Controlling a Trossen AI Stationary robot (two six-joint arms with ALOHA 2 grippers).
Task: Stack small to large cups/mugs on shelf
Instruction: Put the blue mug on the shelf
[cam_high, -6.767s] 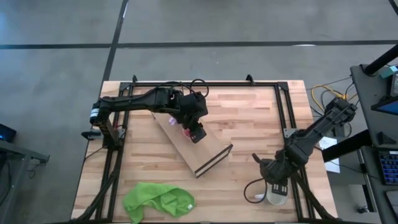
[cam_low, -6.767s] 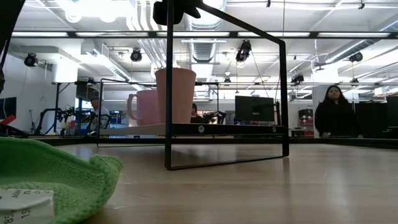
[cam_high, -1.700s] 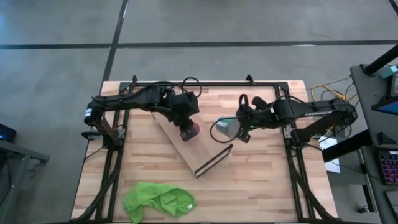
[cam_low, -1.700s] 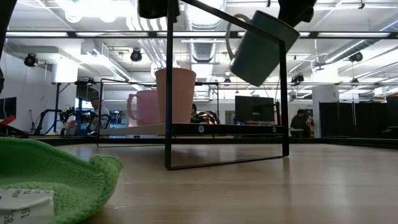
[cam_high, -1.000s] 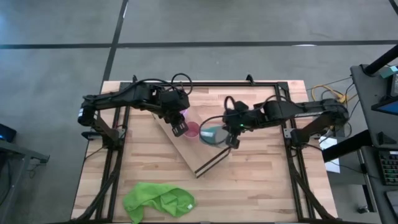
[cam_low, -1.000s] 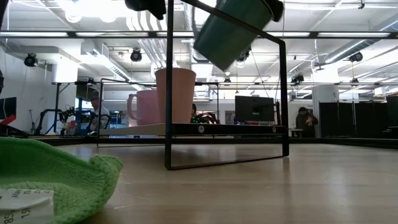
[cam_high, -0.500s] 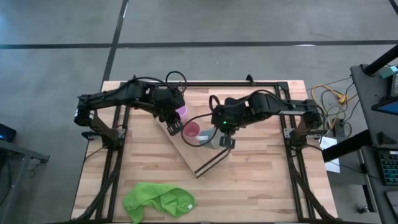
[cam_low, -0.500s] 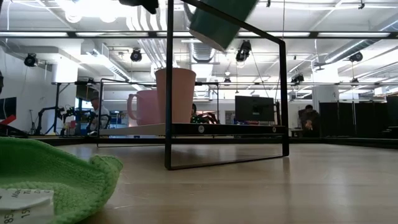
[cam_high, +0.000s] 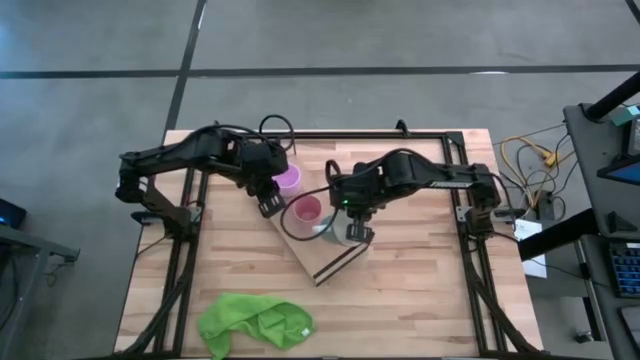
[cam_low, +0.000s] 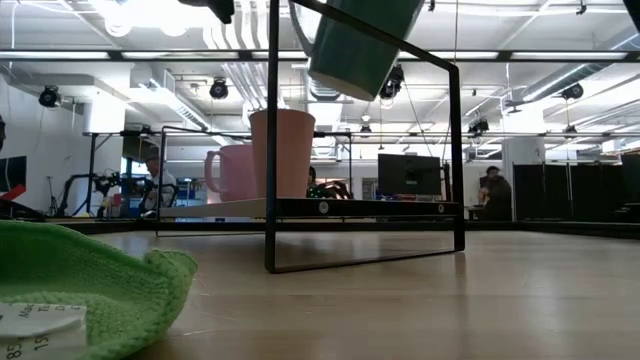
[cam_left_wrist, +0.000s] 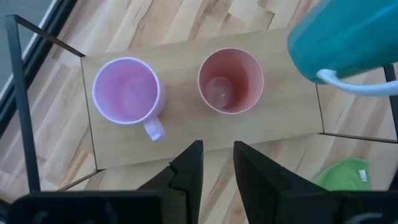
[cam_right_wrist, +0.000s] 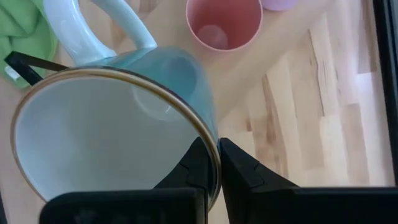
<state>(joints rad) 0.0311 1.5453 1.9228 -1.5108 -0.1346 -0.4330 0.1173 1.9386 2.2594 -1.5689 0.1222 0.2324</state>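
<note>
The shelf is a light-wood board lying aslant in the table's middle. On it stand a light purple cup with a handle and, beside it, a pink-red cup, both on their bases with their mouths up. They also show in the left wrist view, the purple cup and the pink-red cup. My right gripper is shut on a larger mug, teal outside and white inside, above the shelf next to the pink-red cup. My left gripper is open and empty above the shelf's left edge. My right gripper pinches the mug's rim, on the side away from the handle, one finger inside the mug and one outside. The fingers point down from above. The mug hangs tilted, lifted clear of the shelf.
A green cloth lies near the table's front left. A black metal frame runs round the table, and its bars stand by the shelf. People stand far off in the room behind.
My right gripper has carried the mug toward the table's left, over the shelf, to just beside the pink-red cup; the mug stays tilted and clear. My left gripper has drawn back toward the table's left edge, away from the pink-red cup.
</note>
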